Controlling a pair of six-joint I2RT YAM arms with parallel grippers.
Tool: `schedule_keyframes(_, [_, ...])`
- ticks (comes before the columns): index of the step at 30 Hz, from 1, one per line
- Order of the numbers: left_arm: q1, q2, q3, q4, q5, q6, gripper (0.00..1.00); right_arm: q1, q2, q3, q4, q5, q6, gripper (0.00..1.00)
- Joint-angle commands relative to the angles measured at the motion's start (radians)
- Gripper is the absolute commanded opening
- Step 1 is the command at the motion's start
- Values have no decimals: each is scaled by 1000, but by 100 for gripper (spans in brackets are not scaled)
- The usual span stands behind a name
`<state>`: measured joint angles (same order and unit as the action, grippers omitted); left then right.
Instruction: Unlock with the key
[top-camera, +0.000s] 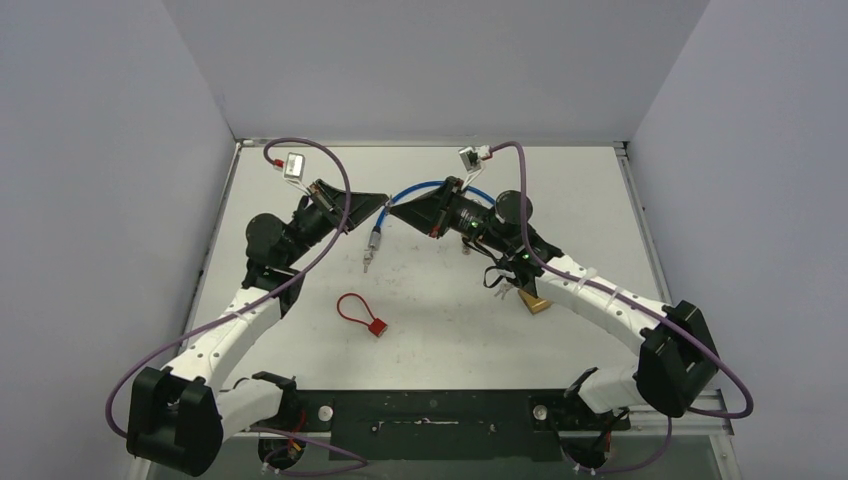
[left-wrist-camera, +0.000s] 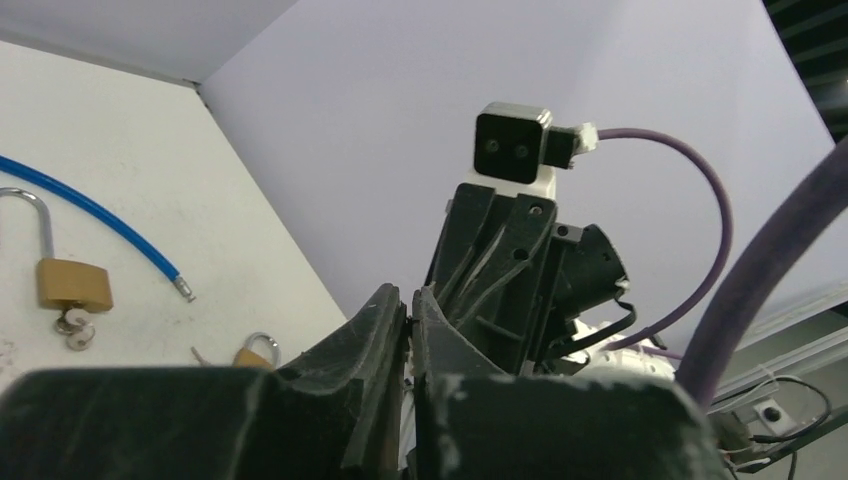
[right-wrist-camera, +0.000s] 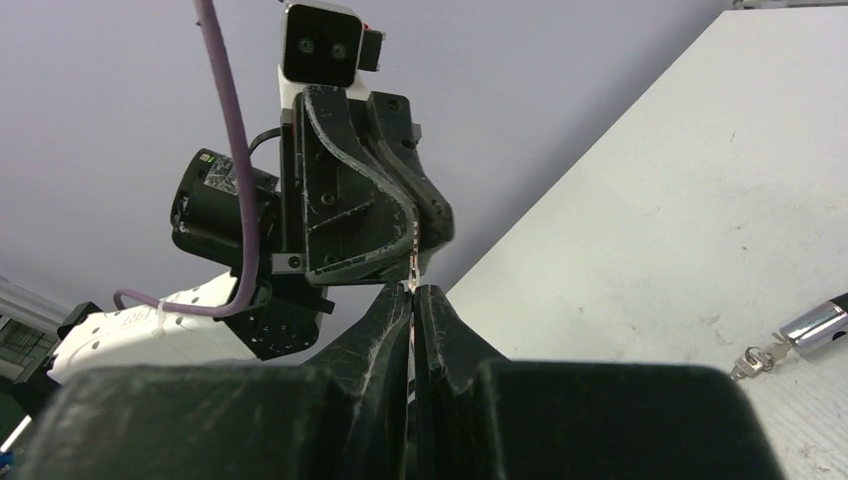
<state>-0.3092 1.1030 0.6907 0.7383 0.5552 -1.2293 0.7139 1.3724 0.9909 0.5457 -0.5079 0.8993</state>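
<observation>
Above the bench (top-camera: 440, 330), we pinch what looks like the key (right-wrist-camera: 412, 262) in the right gripper (right-wrist-camera: 411, 293), tip to tip with the left gripper (left-wrist-camera: 409, 297), its fingers barely parted, likely to regrip it before the brass padlock (top-camera: 537, 303) lying below.

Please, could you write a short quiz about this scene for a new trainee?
1. True or false: the red lock lies loose on the table.
2. The brass padlock lies beside which arm? A) left B) right C) neither
3. Fill in: the right gripper is ____ (open or shut).
Key: 1 true; 2 B; 3 shut.
</observation>
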Motion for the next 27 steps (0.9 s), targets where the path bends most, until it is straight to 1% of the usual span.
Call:
schedule_keyframes(1, [-5, -7, 31, 62, 23, 24, 0, -5, 7, 39, 69, -17, 11, 0])
schedule_keyframes(4, [-5, -34, 35, 27, 8, 72, 0, -7, 2, 38, 58, 2, 8, 0])
schedule_keyframes(5, [-5, -43, 41, -9, -1, 108, 0, -9, 0, 41, 45, 7, 2, 3])
schedule_keyframes(8, [-5, -64, 77, -103, -8, 207, 0, -13, -21, 47, -17, 55, -33, 50])
schedule_keyframes(9, [-5, -70, 89, -147, -4, 259, 0, -13, -37, 46, -42, 76, -51, 60])
schedule_keyframes(10, [-5, -74, 102, -175, 0, 295, 0, -12, -50, 42, -50, 97, -67, 68])
schedule_keyframes(11, [-5, -77, 110, -197, 9, 330, 0, -14, -62, 39, -52, 108, -85, 72])
schedule_keyframes(12, [-5, -79, 118, -209, 25, 358, 0, -14, -71, 38, -55, 114, -104, 74])
schedule_keyframes(15, [-5, -80, 134, -224, 52, 396, 0, -14, -70, 61, -66, 104, -150, 73])
schedule_keyframes(18, [-5, -77, 138, -188, 79, 379, 0, -13, -55, 77, -17, 40, -166, 63])
schedule_keyframes(20, [-5, -71, 141, -147, 98, 350, 0, -12, -46, 86, 19, 5, -160, 54])
schedule_keyframes(23, [-5, -59, 142, -95, 119, 298, 0, -10, -26, 115, 24, -33, -143, 43])
schedule_keyframes(27, [-5, -48, 149, -40, 129, 238, 0, -4, -12, 125, 26, -61, -147, 43])
